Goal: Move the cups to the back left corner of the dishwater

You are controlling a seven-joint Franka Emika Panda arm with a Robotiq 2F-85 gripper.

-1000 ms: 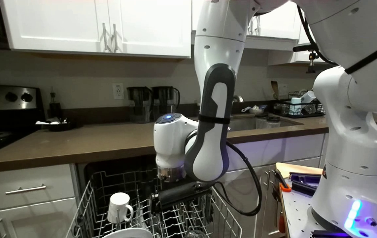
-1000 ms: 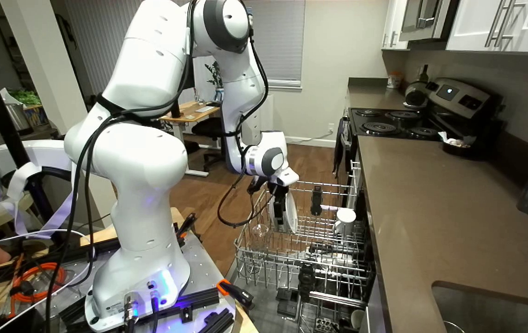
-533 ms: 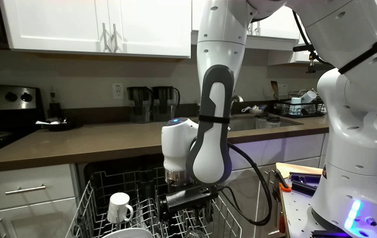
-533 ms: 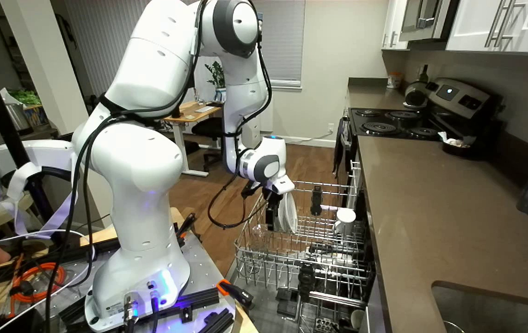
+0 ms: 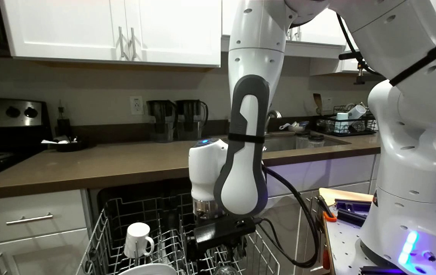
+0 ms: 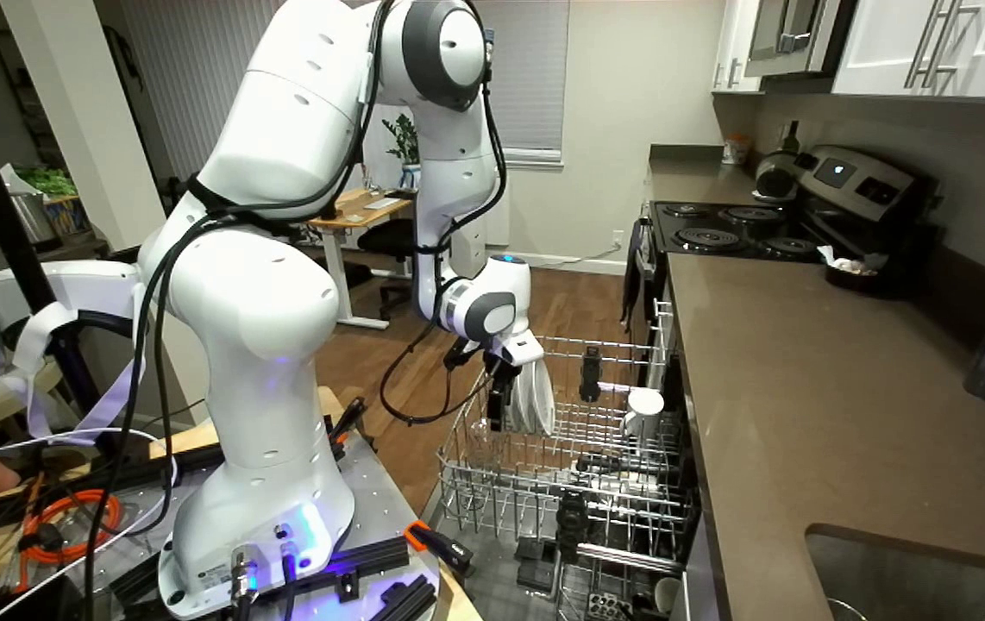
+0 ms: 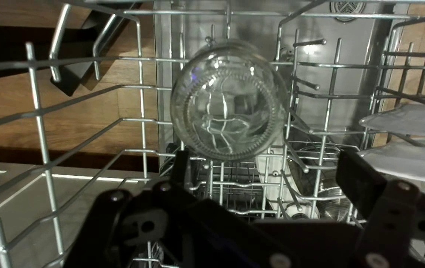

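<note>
Hangs over the wire rack (image 7: 143, 120) with the pincer (image 7: 265, 169) spread wide, fingers (image 7: 361, 180) aimed downward and well apart. Just past the fingertips in the wrist view, see a clear glass (image 7: 231, 100); touching or slightly apart, cannot tell. Near the finger at right in that view, see pale plates (image 7: 409, 162); in an exterior view, find those plates (image 6: 537, 397) standing on edge. Below, through the rack, make out further dishes (image 7: 331, 199), too blurred to name.

Farther off on the same rack, well apart from the pincer in both exterior views, find the white mug (image 5: 136, 240), tilted slightly, with handle toward the pincer's side. Locate it on the stove (image 6: 725, 226) side of the rack, toward the brown surface (image 5: 126, 162). Behind the rack, beneath that surface, look into the dark hollow of the dishwasher (image 5: 134, 193).

Above, on the surface, note two pitchers (image 5: 162, 120) side by side. Past the sink (image 5: 285, 142), note a black wire drainer (image 5: 349, 131) with a pale blue cup (image 5: 341, 121) in it. From the pincer upward, trace the white arm (image 5: 250, 164) back to a base (image 6: 242, 500) lit blue near the foot.
</note>
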